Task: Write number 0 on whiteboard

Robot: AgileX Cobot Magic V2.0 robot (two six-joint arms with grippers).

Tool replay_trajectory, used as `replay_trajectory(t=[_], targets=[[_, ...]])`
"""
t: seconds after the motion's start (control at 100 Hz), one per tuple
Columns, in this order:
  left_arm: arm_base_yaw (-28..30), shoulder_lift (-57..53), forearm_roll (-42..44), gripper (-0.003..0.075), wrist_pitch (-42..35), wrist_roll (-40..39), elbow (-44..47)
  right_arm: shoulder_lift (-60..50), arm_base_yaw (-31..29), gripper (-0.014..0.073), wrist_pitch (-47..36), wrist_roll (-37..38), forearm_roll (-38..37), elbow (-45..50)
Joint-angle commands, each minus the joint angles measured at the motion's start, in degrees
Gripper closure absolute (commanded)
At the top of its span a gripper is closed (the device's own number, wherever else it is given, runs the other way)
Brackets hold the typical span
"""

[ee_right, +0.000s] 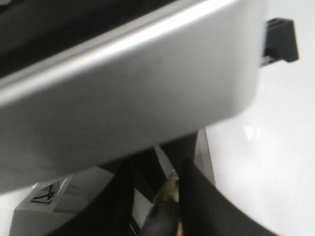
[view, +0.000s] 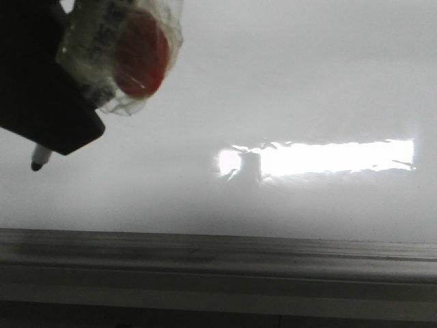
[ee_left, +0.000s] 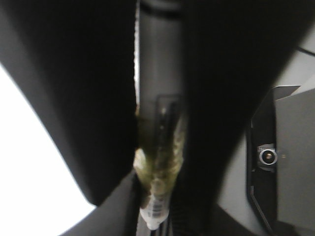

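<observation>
- The large glossy white whiteboard (view: 287,89) fills the front view, with a bright glare bar across its middle and a grey metal rail (view: 218,263) along its near edge.
- No number 0 shows anywhere on the board: the visible surface carries no marker stroke at all, so the writing looks not yet begun.
- At upper left a black gripper (view: 51,119) clamps a marker whose dark tip (view: 36,165) pokes out below; a red cap wrapped in clear crinkled tape (view: 130,58) sits above.
- I cannot tell from the front view which arm this is, nor whether the tip touches the board or hangs just off it.
- The left gripper (ee_left: 157,162) is closed on a taped pen-like shaft (ee_left: 160,147), pinched tight between its dark fingers.
- In the right wrist view a yellowish taped object (ee_right: 165,201) sits between the dark fingers (ee_right: 197,196); whether they grip it I cannot tell.
- Risks, as I judge them: the glossy surface and angled tip could leave faint, skipping strokes, and too much pressure might twist the marker in its taped hold, leaving the loop open or angular.
</observation>
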Motion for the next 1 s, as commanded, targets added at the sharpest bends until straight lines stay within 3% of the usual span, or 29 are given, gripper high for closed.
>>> replay_trajectory(t=[0.0,0.11,0.57,0.64,0.79,0.84,0.99], targets=[[0.05,-0.78,1.02,0.074,-5.02,0.26,-1.97,-0.69,0.28,0.0584,1.13,-0.25,1.85,-1.85],[0.05,-1.05,0.93,0.0739,-5.02,0.26,-1.97,-0.69,0.28,0.065,3.3,-0.25,-0.23,-1.85],[0.05,-1.05,0.56,0.0731,-2.81,0.26,-2.59,-0.69,0.28,0.0651,3.12,-0.25,-2.06,-1.85],[0.05,-1.44,-0.53,0.0658,-2.24,0.26,-3.24,-0.69,0.18,0.0651,3.13,-0.25,-3.24,-1.85],[0.05,-3.77,-0.89,0.0296,-2.47,-3.35,-5.04,-0.69,-1.23,0.0651,3.53,-0.05,-3.24,-1.85],[0.05,-4.79,-0.89,0.0225,-2.35,-3.82,-5.54,-0.94,-1.64,0.0651,3.51,-0.05,-3.24,-1.85],[0.05,-9.13,-0.89,0.0242,-2.38,-4.75,-5.61,-2.59,-3.75,0.065,3.51,-0.05,-3.49,-1.85]])
